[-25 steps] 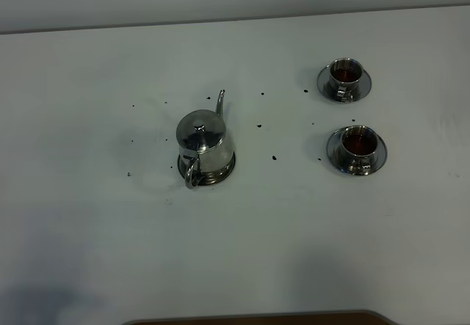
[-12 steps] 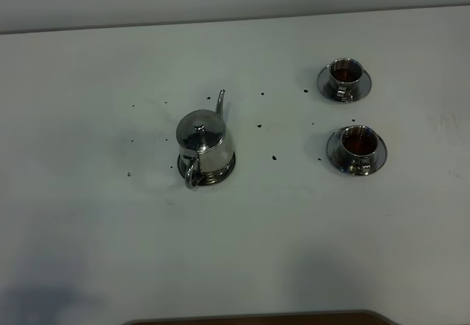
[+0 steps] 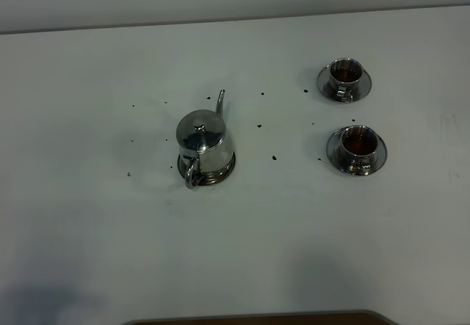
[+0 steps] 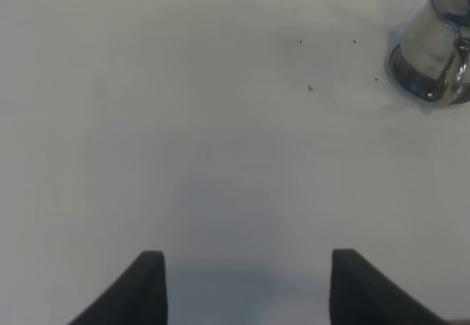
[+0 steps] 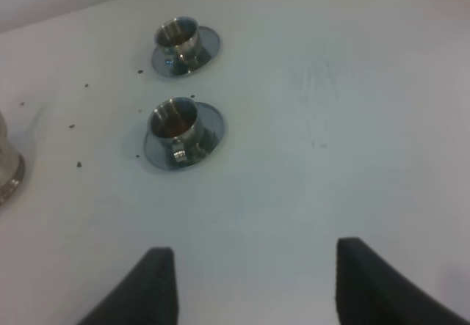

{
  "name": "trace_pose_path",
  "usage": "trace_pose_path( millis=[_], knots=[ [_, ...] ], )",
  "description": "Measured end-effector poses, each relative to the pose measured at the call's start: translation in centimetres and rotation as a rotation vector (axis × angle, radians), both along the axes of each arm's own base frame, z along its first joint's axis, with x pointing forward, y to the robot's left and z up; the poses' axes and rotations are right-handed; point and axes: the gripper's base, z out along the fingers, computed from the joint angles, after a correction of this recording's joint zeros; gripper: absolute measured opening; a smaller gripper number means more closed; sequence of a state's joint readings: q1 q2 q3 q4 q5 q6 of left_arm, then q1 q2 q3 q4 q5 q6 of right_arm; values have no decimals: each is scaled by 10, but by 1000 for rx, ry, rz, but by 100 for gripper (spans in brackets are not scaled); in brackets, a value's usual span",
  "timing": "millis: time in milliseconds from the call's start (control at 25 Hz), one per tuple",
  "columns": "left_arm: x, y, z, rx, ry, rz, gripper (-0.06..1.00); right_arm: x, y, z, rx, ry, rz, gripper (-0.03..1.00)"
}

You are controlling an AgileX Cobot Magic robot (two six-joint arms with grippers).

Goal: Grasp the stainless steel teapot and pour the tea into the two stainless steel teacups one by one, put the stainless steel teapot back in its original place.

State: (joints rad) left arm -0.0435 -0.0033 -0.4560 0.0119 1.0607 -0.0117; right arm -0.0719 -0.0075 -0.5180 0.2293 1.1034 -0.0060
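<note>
Rounded shiny steel teapot [image 3: 205,146]; ringed base [image 3: 226,169] beneath.

I see the teapot [image 3: 205,143] as mirror-bright silver steel, darker grey where its side reflects the room, sitting on its own flared base of the same shiny steel. Both teacups [image 3: 346,74] [image 3: 359,144] and their saucers are polished silver too, each holding dark reddish-brown tea. The table [image 3: 88,237] is plain off-white, peppered with tiny black specks [image 3: 274,158] around the pot. My left gripper [image 4: 246,285] and right gripper [image 5: 253,285] show matte black fingers.
</note>
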Motion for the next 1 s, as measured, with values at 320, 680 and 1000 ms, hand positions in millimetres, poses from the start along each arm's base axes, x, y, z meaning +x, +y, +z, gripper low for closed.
trace_pose_path(
  millis=[320,680,1000],
  knots=[
    [0,0,0,0,0,0,53,0,0,0,0,0,0,48],
    [0,0,0,-1,0,1,53,0,0,0,0,0,0,48],
    [0,0,0,-1,0,1,53,0,0,0,0,0,0,48]
  ],
)
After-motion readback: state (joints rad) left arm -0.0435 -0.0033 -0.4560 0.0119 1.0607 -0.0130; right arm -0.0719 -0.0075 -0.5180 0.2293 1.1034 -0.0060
